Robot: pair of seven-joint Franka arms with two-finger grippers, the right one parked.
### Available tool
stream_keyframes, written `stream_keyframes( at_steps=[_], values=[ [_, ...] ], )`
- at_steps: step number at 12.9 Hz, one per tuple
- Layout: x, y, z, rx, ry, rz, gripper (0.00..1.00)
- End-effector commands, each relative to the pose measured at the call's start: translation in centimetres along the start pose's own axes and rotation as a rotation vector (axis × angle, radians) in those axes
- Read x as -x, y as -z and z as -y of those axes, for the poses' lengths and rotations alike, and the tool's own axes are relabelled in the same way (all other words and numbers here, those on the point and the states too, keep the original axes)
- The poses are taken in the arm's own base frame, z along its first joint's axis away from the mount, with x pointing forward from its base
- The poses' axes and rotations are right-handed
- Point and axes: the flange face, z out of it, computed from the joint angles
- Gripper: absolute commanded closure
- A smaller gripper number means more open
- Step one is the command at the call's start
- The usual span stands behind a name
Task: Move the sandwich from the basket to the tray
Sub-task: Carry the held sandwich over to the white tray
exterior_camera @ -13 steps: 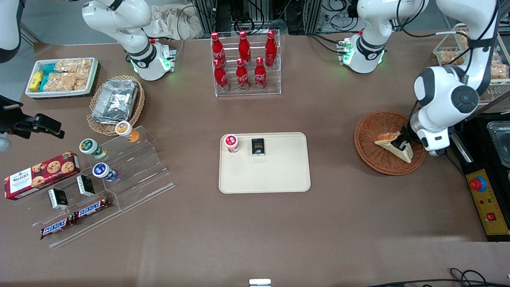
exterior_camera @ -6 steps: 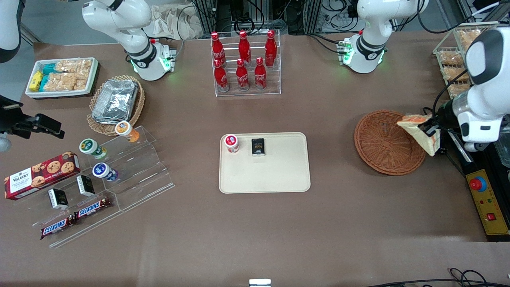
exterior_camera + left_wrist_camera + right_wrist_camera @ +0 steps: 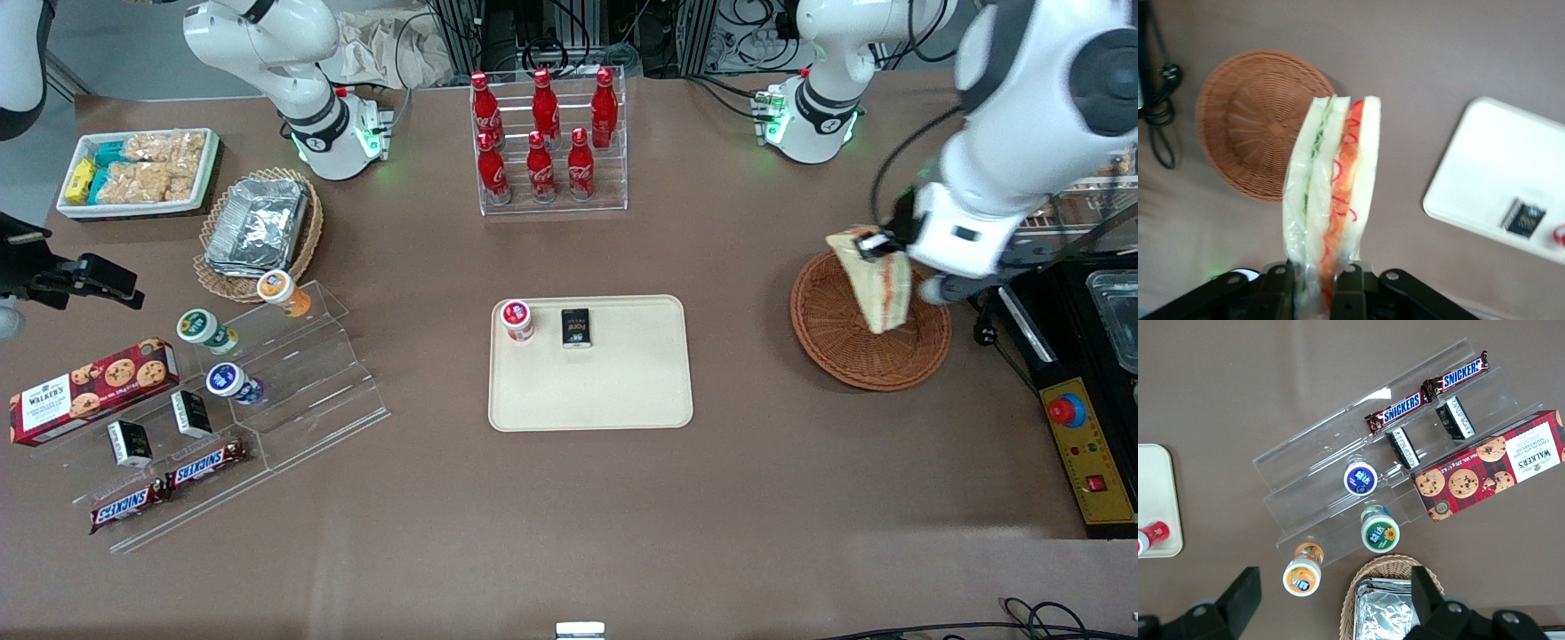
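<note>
My left gripper (image 3: 876, 242) is shut on the sandwich (image 3: 877, 280), a wedge of white bread in clear wrap with orange-red and green filling, and holds it in the air above the reddish-brown wicker basket (image 3: 836, 342). In the left wrist view the sandwich (image 3: 1333, 193) hangs from the gripper (image 3: 1319, 283), pinched at one end between both fingers, with the empty basket (image 3: 1255, 123) below it. The cream tray (image 3: 613, 391) lies at the middle of the table and also shows in the left wrist view (image 3: 1485, 173).
On the tray stand a small red-capped cup (image 3: 516, 319) and a small black packet (image 3: 576, 327). A rack of red bottles (image 3: 544, 142) stands farther from the front camera. A yellow control box (image 3: 1089, 458) lies at the working arm's end. Snack displays (image 3: 222, 400) lie toward the parked arm's end.
My gripper has lifted the sandwich out of the basket, swung it out toward the working arm's end, then back over the basket, higher than before.
</note>
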Motion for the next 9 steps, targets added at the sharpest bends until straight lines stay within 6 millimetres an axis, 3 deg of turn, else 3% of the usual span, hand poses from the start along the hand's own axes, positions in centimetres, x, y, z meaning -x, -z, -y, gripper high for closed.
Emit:
stream_keyframes(
  at_steps=[1,5,9],
  values=[
    [1.3,-0.9,-5.1,0.032,-0.121,-0.018,1.00],
    [1.2,-7.7,-12.1,0.026,-0.225,-0.004,1.00],
    [0.5,-14.7,-16.6,0.008,-0.284,-0.013,1.00]
  ],
)
